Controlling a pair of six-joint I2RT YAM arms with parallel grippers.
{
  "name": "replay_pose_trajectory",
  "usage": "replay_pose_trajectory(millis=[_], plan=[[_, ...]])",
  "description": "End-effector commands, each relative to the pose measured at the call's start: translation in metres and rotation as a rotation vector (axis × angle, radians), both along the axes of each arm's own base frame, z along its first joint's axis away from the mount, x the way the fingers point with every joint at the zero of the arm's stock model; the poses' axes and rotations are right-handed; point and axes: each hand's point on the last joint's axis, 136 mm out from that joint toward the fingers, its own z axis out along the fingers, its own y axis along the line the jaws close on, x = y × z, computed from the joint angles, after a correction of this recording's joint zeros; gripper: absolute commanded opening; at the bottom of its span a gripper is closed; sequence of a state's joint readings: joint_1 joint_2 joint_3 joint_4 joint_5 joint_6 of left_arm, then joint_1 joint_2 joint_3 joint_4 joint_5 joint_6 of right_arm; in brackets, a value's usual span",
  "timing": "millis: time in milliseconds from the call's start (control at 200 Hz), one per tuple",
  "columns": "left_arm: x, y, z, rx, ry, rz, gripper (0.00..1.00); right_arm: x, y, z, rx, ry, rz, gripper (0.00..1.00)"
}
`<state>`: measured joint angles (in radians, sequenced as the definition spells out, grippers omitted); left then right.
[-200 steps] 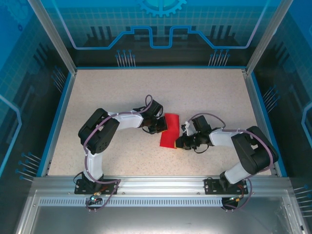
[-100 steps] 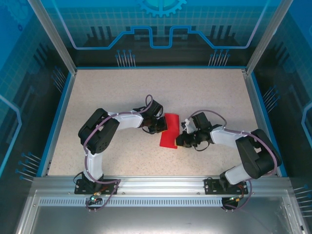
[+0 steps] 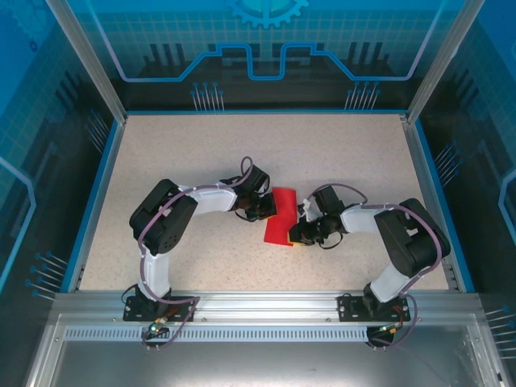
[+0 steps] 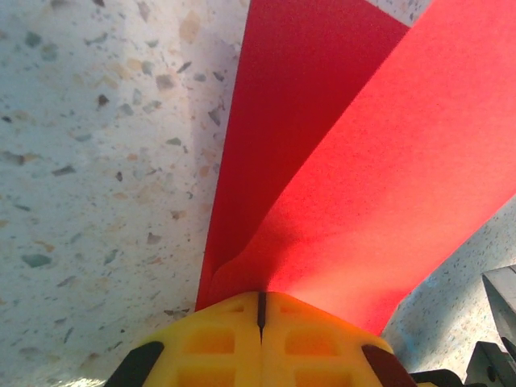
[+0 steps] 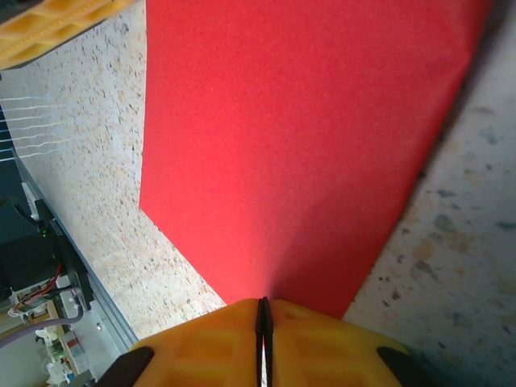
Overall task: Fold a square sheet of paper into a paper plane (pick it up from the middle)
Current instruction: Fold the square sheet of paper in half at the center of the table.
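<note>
1. Where the two arms meet near the middle of the table [image 3: 201, 153], the red sheet of paper [image 3: 282, 216] sits between them, a narrow strip in outline from above.
2. The left gripper [image 3: 264, 211] is at the sheet's left edge, toward its far end. The right gripper [image 3: 297, 235] is at its right edge, toward its near end.
3. In the left wrist view, the yellow fingers [image 4: 210, 343] are pressed together with only a thin seam between them. The paper comes out from between their tips, so they pinch it.
4. In that view the sheet is doubled: a darker lower layer sits close to the speckled tabletop and a brighter upper layer rises over it. The two layers join at a fold beside the fingertips.
5. In the right wrist view, the right fingers [image 5: 201, 347] are not quite closed at an edge of the paper, which spreads smooth and flat away from them.
6. A yellow finger of the left gripper shows in the top-left corner of that view, just beside the sheet's long edge.
</note>
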<state>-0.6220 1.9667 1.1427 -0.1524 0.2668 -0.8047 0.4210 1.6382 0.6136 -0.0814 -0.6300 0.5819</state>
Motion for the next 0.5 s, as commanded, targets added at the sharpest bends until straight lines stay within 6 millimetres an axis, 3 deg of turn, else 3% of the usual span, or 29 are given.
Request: replay_pose_trajectory(millis=[0, 225, 495], plan=[[-0.035, 0.033, -0.056, 0.194, 0.138, -0.014, 0.00, -0.001, -0.007, 0.008, 0.002, 0.030, -0.021, 0.11], [-0.034, 0.034, -0.056, 0.199, 0.137, -0.016, 0.00, 0.064, -0.010, 0.050, 0.058, -0.103, -0.123, 0.12], [-0.034, 0.033, -0.057, 0.200, 0.141, -0.022, 0.00, 0.090, -0.017, 0.037, 0.016, -0.099, -0.152, 0.11]])
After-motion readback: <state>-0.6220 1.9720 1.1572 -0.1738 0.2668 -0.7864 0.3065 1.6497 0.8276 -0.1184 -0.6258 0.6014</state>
